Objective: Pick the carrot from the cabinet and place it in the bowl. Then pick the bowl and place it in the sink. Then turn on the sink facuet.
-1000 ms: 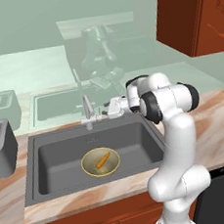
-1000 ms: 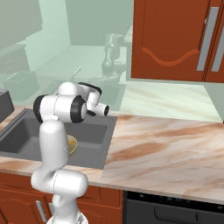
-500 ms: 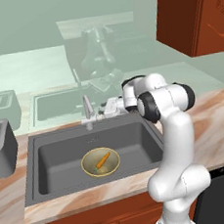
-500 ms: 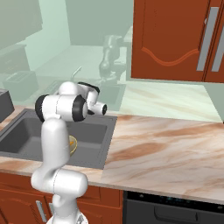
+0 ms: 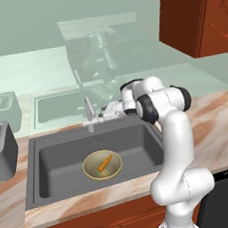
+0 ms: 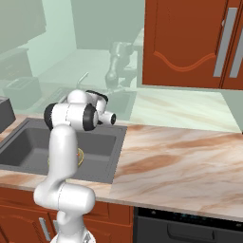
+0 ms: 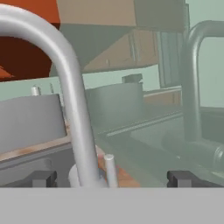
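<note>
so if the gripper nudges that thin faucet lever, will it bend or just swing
Probably swing: the sink facuet looks like rigid silver metal fixed at the sink rim, so its lever should pivot, not flex. The lever is thin and smooth, so a tip could slip off. The open gripper is close beside it, so a light sideways push likely suffices.

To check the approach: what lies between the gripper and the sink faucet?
Nothing. In the hand view the faucet stands right before the open gripper, with its thin lever between the fingertips.
</note>
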Controlling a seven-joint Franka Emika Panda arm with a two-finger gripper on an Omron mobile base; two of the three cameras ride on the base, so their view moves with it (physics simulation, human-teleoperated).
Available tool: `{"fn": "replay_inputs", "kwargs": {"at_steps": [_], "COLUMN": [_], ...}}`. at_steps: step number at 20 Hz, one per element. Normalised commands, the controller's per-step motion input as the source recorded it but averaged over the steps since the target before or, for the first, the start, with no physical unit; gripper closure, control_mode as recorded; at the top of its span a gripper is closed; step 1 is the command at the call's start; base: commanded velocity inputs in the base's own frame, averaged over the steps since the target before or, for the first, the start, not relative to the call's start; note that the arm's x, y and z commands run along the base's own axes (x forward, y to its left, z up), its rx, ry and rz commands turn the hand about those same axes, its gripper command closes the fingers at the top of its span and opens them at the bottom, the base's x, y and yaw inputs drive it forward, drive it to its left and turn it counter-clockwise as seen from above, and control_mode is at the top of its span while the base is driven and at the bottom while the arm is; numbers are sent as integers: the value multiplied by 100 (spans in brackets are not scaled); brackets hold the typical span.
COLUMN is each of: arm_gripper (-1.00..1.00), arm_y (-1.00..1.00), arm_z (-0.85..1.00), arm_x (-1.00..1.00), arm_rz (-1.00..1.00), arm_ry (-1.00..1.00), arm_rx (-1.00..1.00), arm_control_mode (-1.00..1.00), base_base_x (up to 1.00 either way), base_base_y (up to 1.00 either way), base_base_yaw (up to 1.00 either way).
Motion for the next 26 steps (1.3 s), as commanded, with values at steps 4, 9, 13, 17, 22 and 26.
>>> {"fn": "replay_inputs", "kwargs": {"at_steps": [4, 9, 13, 17, 22, 26], "arm_gripper": [-100, -100, -100, 100, 100, 100], "arm_y": [0, 0, 0, 0, -10, -41], "arm_z": [-15, 0, 0, 0, 0, 0], "arm_x": [38, 32, 22, 13, 15, 10], "arm_rz": [-1, -1, 0, 0, 0, -1], "arm_ry": [4, 2, 3, 8, 12, 12], "arm_rx": [0, 0, 0, 1, 4, 7], "arm_control_mode": [-100, -100, -100, -100, -100, -100], "base_base_x": [0, 0, 0, 0, 0, 0], "base_base_y": [0, 0, 0, 0, 0, 0], "base_base_yaw": [0, 0, 0, 0, 0, 0]}}
